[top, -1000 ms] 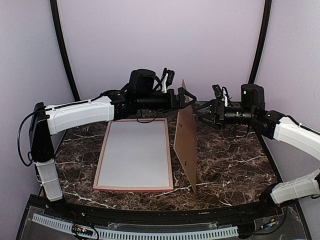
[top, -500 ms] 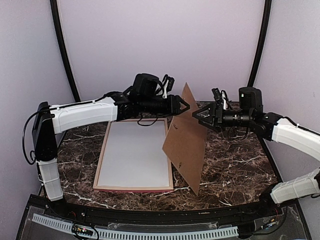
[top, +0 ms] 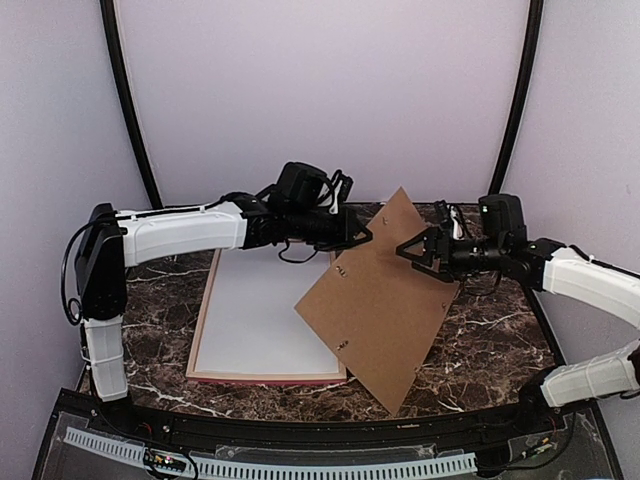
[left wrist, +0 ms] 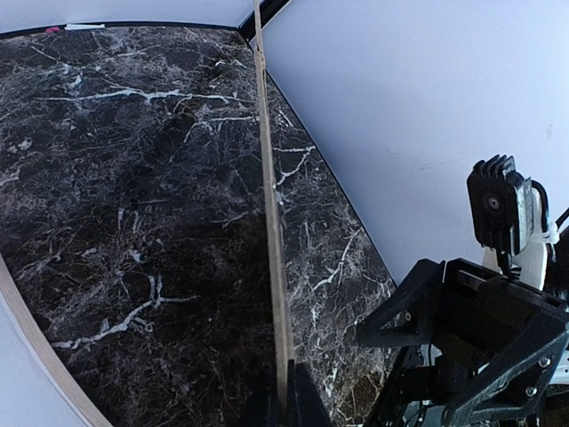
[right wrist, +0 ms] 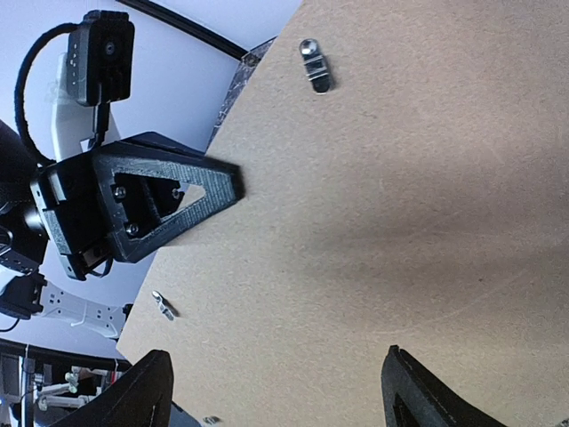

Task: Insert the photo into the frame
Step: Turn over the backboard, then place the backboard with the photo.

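Top external view, near to far. Both arms rise from bases at the near edge of the counter [top: 490, 340].

Left arm [top: 180, 228]: upright at the shoulder, then the forearm runs almost level to the right along the far end of the frame, wrist pointing right.

Right arm [top: 590, 280]: elbow low on the right, forearm reaching left, wrist facing the other wrist.

Backing board [top: 375, 305]: brown, tilted like a diamond between the two wrists. Its lowest corner is at the near counter edge and its top corner is highest. Small metal clips [right wrist: 316, 67] sit on its face. It hides part of the right side of the frame.

Frame [top: 204, 315]: flat on the counter, left of centre, pale wood side up. Pink shows only along its near edge.

Photo [top: 265, 305]: lies inside the frame, white side up, below and apart from both sets of jaws.

Left jaws: closed on the board's upper left edge. The left wrist view shows the board edge-on, pinched between the fingers [left wrist: 307, 409].

Right jaws: spread open at the board's upper right edge. The right wrist view shows the fingers [right wrist: 147, 391] wide apart with the board's face in front of them. Whether they touch the board, I cannot tell.
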Tool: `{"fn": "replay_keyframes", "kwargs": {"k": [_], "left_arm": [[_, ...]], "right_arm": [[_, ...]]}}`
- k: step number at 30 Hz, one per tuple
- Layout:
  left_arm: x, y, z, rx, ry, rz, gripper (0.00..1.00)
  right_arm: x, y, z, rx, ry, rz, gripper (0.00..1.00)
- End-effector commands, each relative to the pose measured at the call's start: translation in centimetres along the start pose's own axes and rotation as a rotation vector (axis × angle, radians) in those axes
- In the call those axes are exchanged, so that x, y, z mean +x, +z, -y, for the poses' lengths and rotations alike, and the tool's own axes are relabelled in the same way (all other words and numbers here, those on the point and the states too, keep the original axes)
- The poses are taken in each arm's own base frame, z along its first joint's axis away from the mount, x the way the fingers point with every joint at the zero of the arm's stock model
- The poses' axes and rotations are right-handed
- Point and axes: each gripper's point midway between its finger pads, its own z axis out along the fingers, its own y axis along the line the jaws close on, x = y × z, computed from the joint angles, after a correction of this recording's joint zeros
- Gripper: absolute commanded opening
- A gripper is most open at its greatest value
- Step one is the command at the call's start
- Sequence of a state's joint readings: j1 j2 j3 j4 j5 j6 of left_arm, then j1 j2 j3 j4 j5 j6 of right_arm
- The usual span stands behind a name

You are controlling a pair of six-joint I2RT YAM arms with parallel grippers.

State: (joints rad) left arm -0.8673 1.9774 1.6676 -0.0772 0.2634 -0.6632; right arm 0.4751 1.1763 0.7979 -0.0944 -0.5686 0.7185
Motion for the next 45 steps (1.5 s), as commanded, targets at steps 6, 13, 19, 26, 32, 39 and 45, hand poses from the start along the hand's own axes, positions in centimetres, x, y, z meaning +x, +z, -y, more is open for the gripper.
{"fn": "replay_keyframes", "kwargs": {"k": [6, 13, 19, 26, 32, 39, 45], "left_arm": [[-0.4, -1.6, 0.1, 0.083, -0.006, 0.039, 0.0], [-1.9, -6.7, -0.5, 0.246, -0.147, 0.156, 0.0], [-3.0, -12.7, -2.8, 0.312, -0.258, 0.271, 0.0], [-3.8, -19.7, -7.2, 0.304, -0.374, 0.409, 0.0], [-4.4, -25.5, -10.2, 0.227, -0.397, 0.522, 0.0], [-3.1, -29.0, -14.5, 0.091, -0.428, 0.541, 0.0], [-1.1, -29.3, -17.2, 0.031, -0.488, 0.522, 0.0]], "right_arm": [[-1.3, -3.6, 1.7, 0.079, -0.027, 0.08, 0.82], [-2.0, -5.2, 2.1, 0.114, -0.037, 0.111, 0.83], [-1.8, -4.7, 2.7, 0.119, -0.029, 0.097, 0.83], [-2.0, -3.4, 3.4, 0.105, -0.015, 0.075, 0.83], [-1.9, -2.3, 4.3, 0.111, -0.005, 0.053, 0.82], [-1.3, -1.3, 5.8, 0.122, 0.008, 0.031, 0.82], [-1.0, -0.3, 6.5, 0.114, 0.016, 0.012, 0.82]]}}
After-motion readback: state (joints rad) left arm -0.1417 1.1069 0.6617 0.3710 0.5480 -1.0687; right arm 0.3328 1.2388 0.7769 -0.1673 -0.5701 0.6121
